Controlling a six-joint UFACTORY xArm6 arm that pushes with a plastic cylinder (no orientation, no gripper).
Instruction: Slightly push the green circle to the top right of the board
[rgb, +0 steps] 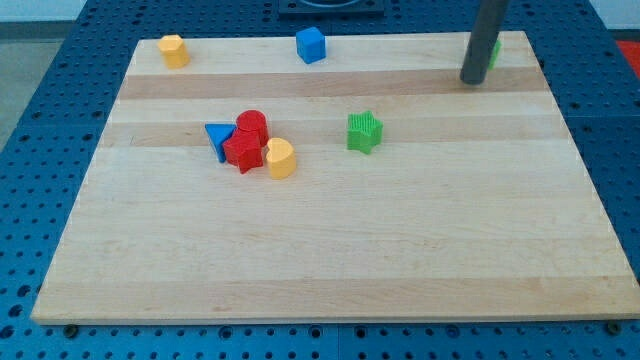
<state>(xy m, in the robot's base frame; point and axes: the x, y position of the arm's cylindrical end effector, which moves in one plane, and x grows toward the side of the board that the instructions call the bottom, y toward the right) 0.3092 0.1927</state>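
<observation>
The green circle is almost wholly hidden behind my rod at the board's top right; only a thin green edge shows to the rod's right. My tip rests on the board just below and to the left of that green edge, touching or nearly touching the block. A green star sits near the middle of the board, well to the lower left of my tip.
A blue cube and a yellow block sit along the top edge. A cluster at the left centre holds a blue triangle, a red cylinder, a red star and a yellow heart. The wooden board lies on a blue pegboard.
</observation>
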